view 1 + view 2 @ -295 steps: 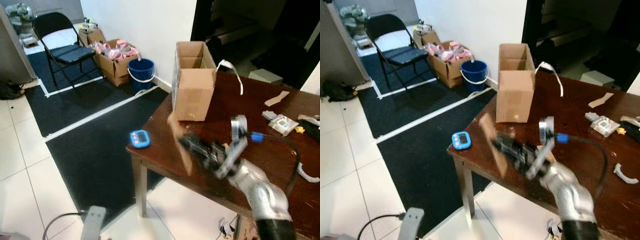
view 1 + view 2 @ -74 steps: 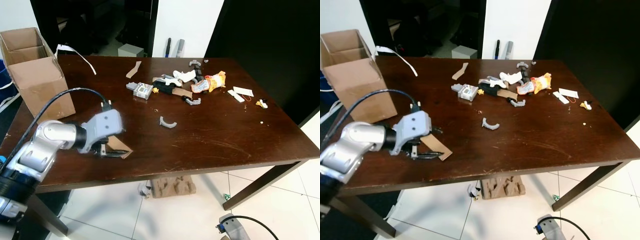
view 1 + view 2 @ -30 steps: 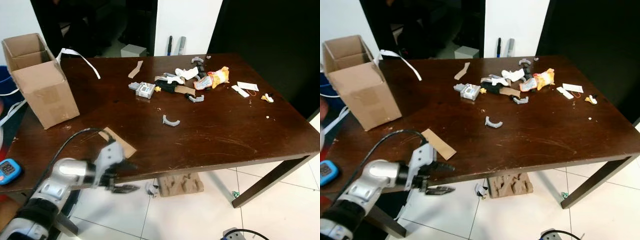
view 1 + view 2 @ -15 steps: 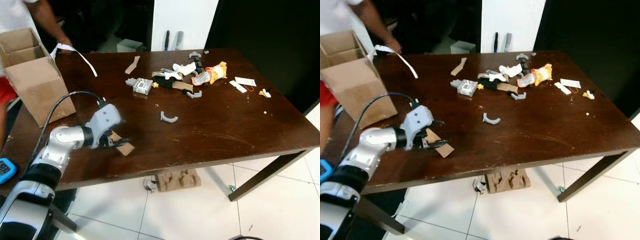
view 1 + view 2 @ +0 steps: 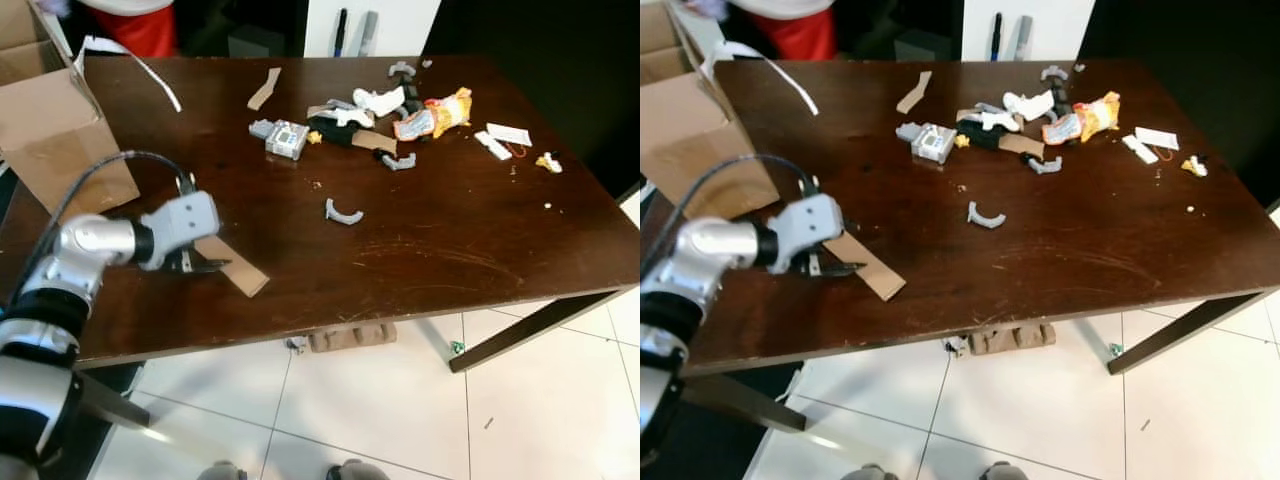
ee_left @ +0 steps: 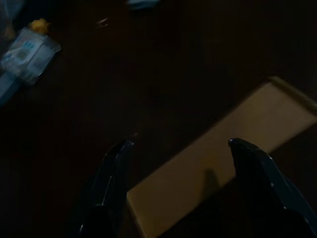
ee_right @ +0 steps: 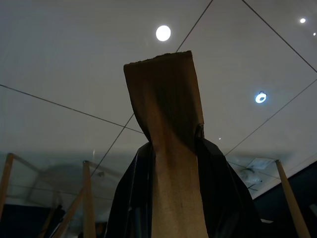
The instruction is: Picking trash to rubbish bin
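A brown cardboard strip (image 5: 233, 266) lies flat near the front left of the dark wooden table (image 5: 450, 250). My left gripper (image 5: 205, 264) is low over its near end, open, with one black finger on each side of the strip (image 6: 223, 163); I cannot tell if they touch it. In the right wrist view my right gripper (image 7: 173, 144) points down at the shiny tiled floor, shut on another cardboard strip (image 7: 166, 109). An open cardboard box (image 5: 50, 120) stands at the table's left end. Mixed trash, including an orange wrapper (image 5: 437, 113) and a grey device (image 5: 279, 135), lies at the far middle.
A grey curved plastic piece (image 5: 342, 212) lies mid-table. A small cardboard scrap (image 5: 265, 88) and a white paper band (image 5: 130, 60) lie near the far edge. A person in red (image 5: 140, 25) stands behind the far left corner. A moulded pulp tray (image 5: 350, 335) sits on the tiled floor.
Earlier the left gripper was at the table's front edge; it moved onto the strip and stays there. The person went from beside the box to behind the table. The camera shifted.
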Tool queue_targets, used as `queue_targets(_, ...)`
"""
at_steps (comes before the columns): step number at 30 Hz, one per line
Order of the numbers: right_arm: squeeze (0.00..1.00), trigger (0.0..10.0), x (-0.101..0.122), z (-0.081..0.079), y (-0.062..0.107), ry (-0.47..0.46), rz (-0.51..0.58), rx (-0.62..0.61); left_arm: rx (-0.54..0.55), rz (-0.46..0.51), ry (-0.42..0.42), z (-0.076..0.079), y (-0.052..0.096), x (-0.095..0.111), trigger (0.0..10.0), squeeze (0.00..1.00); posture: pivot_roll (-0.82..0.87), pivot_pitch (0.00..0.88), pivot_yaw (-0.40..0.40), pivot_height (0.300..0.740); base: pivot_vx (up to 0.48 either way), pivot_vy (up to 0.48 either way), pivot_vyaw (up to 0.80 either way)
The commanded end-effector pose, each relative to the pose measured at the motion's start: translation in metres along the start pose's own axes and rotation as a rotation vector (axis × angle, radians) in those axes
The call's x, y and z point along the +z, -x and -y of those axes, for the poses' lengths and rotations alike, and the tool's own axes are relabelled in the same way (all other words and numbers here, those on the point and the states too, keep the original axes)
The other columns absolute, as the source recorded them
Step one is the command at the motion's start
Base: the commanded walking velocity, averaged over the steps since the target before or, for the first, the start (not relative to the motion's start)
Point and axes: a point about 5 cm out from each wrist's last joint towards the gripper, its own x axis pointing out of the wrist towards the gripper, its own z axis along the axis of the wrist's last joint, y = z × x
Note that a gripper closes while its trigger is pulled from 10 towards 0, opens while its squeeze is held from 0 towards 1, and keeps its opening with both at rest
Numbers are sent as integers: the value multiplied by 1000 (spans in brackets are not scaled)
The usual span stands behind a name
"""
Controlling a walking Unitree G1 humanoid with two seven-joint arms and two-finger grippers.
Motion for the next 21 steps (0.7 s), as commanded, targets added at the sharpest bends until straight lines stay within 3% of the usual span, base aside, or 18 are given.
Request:
queue_targets(1,0,10000,-12,2,1,0,-34,0,-62,-41,-60,3,7,-3,10000,0,-26,263,-72,740,0,0,0)
queue_targets(3,0,10000,-12,4,2,1,-34,-2,-101,-37,-130,4,6,3,10000,0,-22,261,-71,740,0,0,0)
queue_targets(8,0,10000,-13,6,3,9,-39,-5,-232,30,-136,10,4,14,10000,4,-19,267,-82,740,0,0,0)
queue_targets(9,0,10000,-14,8,3,12,-40,-6,-259,44,-146,9,5,16,10000,169,-23,269,-83,740,0,0,0)
queue_targets(10,0,10000,-14,8,3,12,-40,-6,-262,47,-150,8,5,17,10000,169,-23,269,-83,740,0,0,0)
queue_targets(11,0,10000,-15,9,3,13,-41,-9,-275,26,-170,7,7,16,10000,1000,-30,273,-87,740,0,0,0)
queue_targets(18,0,10000,-18,14,5,18,-48,-17,-333,-6,-167,1,16,15,10000,1000,-37,282,-92,740,0,0,0)
queue_targets(21,0,10000,-22,16,6,19,-57,-19,-365,-28,-100,-4,27,11,10000,1000,-50,293,-95,740,0,0,0)
